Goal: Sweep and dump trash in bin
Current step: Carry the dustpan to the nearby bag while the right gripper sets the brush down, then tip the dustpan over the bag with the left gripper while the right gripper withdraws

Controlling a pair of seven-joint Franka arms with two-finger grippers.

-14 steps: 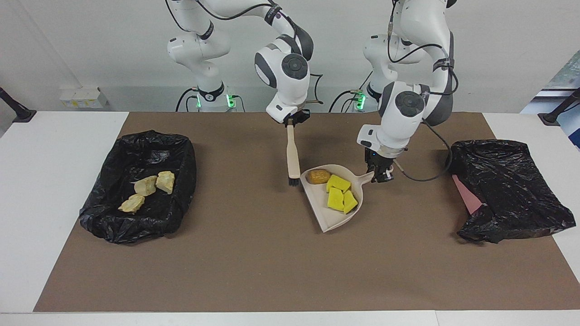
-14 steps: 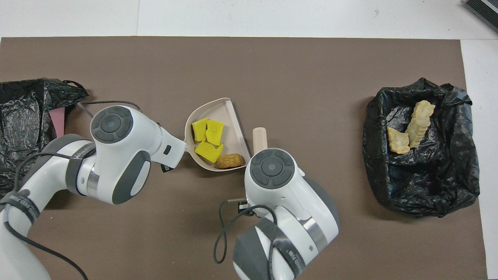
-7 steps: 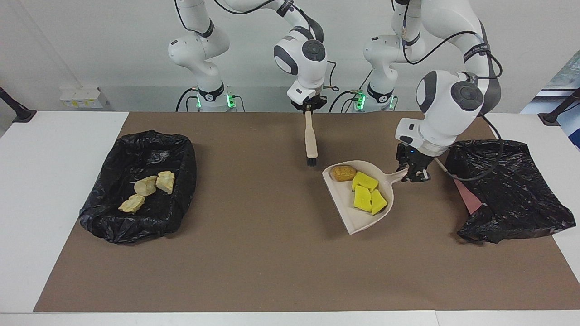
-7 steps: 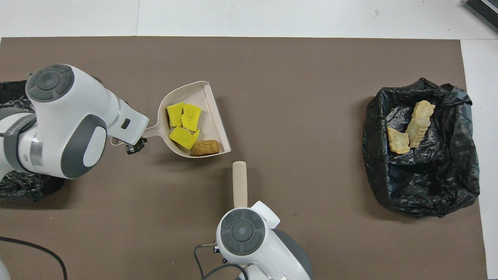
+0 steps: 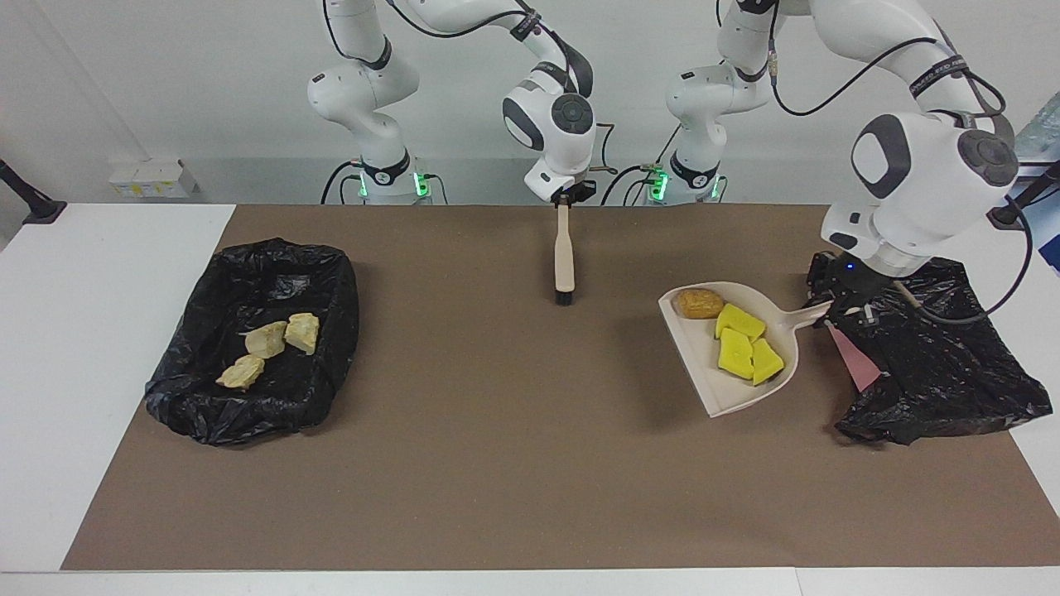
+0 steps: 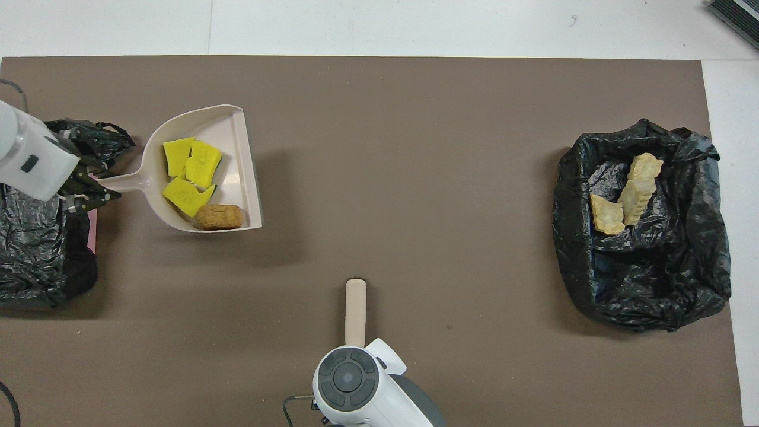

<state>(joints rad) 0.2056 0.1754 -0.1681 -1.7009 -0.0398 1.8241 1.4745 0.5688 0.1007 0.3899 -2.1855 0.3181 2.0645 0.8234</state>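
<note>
Carrying the loaded dustpan to the bin at the left arm's end of the bench.

My left gripper (image 5: 843,300), fingers clamped on the dustpan (image 5: 725,389) handle, holds it raised beside the black-bagged bin (image 5: 936,356); the pan carries three yellow chunks (image 5: 743,348) and the brown nugget (image 5: 701,304). Next I'd need to get the pan over the bin's opening and tip it. My right gripper (image 5: 566,197), fingers closed on the brush (image 5: 564,257), waits. The other bagged bin (image 5: 248,414) holds three tan lumps (image 5: 269,348).
</note>
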